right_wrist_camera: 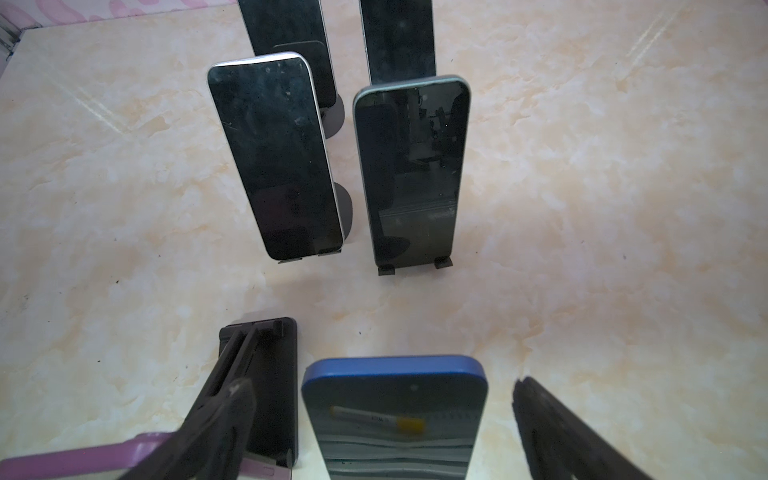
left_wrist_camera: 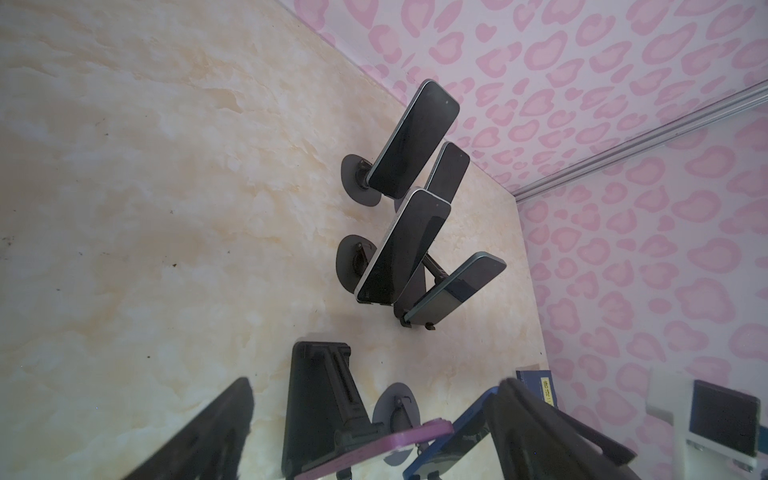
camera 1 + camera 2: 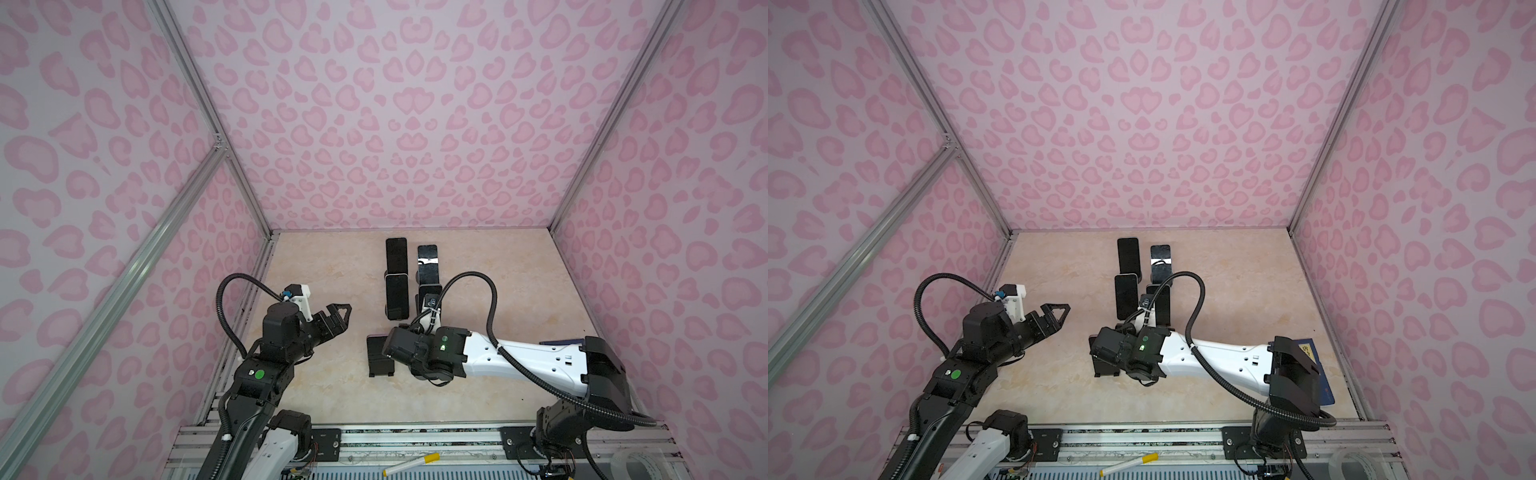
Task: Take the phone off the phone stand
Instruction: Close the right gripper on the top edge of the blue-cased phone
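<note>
In both top views I see four dark phones (image 3: 397, 297) leaning on stands far centre and a black stand (image 3: 379, 360) holding a phone nearer. My right arm (image 3: 519, 359) reaches left across the middle, its wrist covering whatever sits under it. The left gripper (image 3: 340, 318) hangs left of the cluster, jaws apart, empty. Left wrist view: the four far phones are untouched, and the nearer black stand holds a purple phone (image 2: 374, 442), with a blue phone (image 2: 453, 446) beside it. A round stand base (image 2: 395, 405) sits behind them; I can't tell whether it carries the blue phone. Right wrist view: the right gripper (image 1: 384, 386) is spread wide, one finger on each side of the blue phone, neither visibly touching it, nothing held. My read: the approach is done and the blue phone, near centre, is the target. Its foot is out of frame, so I only assume it is on a stand. Closing, lifting clear and setting down are all left.
</note>
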